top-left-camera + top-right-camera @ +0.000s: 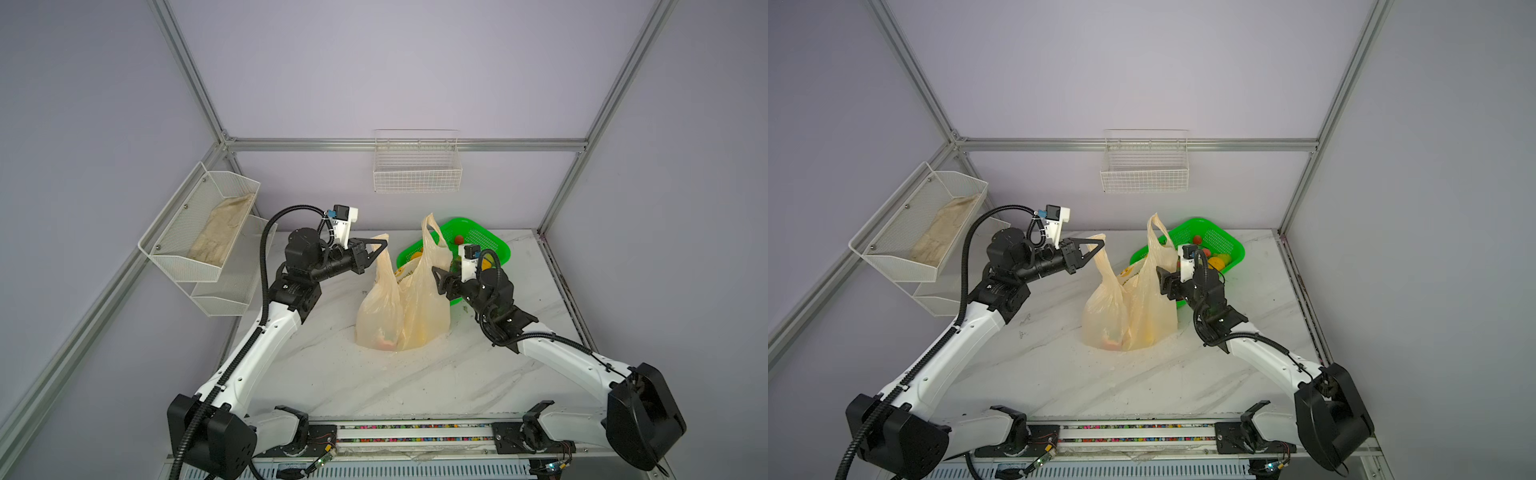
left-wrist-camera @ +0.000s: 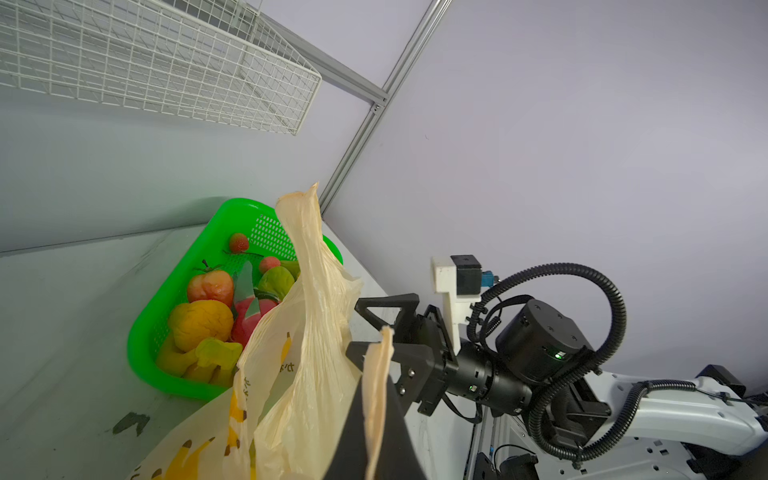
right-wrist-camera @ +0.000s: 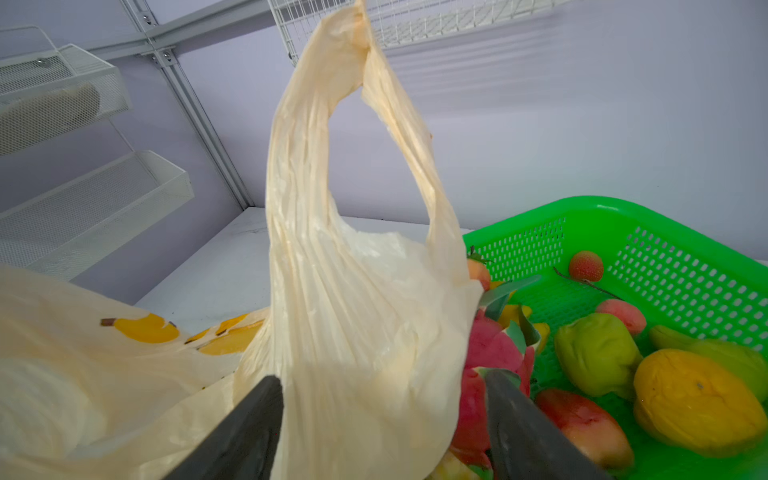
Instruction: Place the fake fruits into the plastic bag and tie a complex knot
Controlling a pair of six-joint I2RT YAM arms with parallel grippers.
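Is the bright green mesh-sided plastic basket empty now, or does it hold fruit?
Not empty: the green plastic basket holds several glossy fake fruits, yellow, green, red and pink, in both wrist views.

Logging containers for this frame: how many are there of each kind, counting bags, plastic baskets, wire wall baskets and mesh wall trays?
Plastic bag: 1
Green basket: 1
Wire wall basket: 1
Mesh wall trays: 2
Total: 5

bag (image 1: 409, 307) before basket (image 1: 480, 233), fruits (image 1: 459, 239) in both
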